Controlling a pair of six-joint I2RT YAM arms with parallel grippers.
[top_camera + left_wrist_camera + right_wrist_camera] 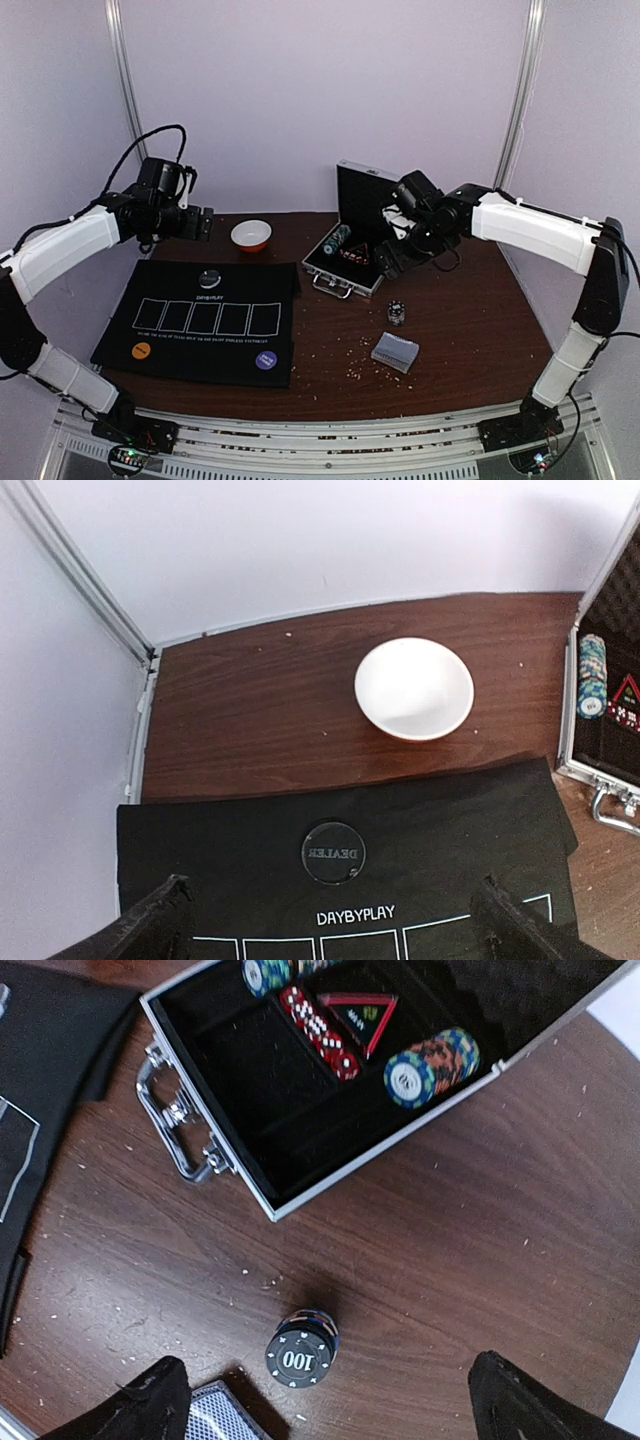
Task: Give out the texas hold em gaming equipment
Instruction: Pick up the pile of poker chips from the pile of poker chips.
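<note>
Nearest the arm bases, one small deck of grey-blue-backed playing cards (pixel 395 351) lies on the bare brown wooden table (pixel 470 330) to the right of the mat, apparently staged for dealing. Just beyond it stands one short stack of dark-and-white striped poker chips (pixel 300 1357), marked 100; the chips in it cannot be counted. The right gripper (pixel 328 1375) hangs above this stack, jaws spread, grasping nothing. One black felt mat (pixel 200 355) carries five printed card outlines and three discs: one orange round disc (pixel 141 351) and one purple round disc (pixel 265 360) towards its near corners, and one clear dealer disc (pixel 334 852) at its far edge, likely marking player positions. The left gripper (pixel 330 905) hovers over the dealer disc, released and empty. Farther off are one open aluminium case (pixel 270 1090), with two rows of multicoloured chips (pixel 435 1060) in view, and one white red-rimmed bowl (pixel 414 688).
</note>
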